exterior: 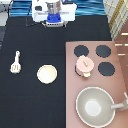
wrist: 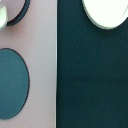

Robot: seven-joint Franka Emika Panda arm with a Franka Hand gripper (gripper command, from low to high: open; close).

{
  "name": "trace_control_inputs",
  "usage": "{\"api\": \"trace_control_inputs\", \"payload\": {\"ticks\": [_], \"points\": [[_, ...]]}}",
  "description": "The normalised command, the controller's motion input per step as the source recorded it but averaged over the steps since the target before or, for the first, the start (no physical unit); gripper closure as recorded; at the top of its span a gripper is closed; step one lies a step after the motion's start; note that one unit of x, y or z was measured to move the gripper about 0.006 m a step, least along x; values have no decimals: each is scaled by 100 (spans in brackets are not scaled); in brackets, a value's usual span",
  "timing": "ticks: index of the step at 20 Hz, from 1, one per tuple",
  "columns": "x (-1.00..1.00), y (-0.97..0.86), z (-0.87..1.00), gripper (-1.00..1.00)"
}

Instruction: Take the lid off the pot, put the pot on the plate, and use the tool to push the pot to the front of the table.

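The pot [exterior: 85,66] sits on the pinkish-brown stove counter, on its lower-left burner, with the lid [exterior: 85,63] and its knob still on top. On the black table [exterior: 30,100], the cream-yellow plate [exterior: 46,74] lies to the exterior view's left of the stove. The cream-white tool [exterior: 16,62] lies further left, handle pointing toward the exterior view's top. My gripper [exterior: 54,20] hangs high at the exterior view's top, far from all of these and holding nothing. The wrist view shows the plate's edge [wrist: 106,12] over the dark table.
The stove counter [exterior: 120,75] fills the exterior view's right side, with three bare black burners [exterior: 80,50]. A large grey sink [exterior: 95,105] with a faucet sits at its bottom end. One burner [wrist: 11,82] appears in the wrist view.
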Motion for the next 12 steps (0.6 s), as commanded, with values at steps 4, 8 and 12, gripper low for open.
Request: {"api": "trace_control_inputs", "payload": {"ticks": [4, 8, 12], "points": [[32, 30, 14, -100], [78, 59, 48, -100], [94, 58, 60, -100]]}}
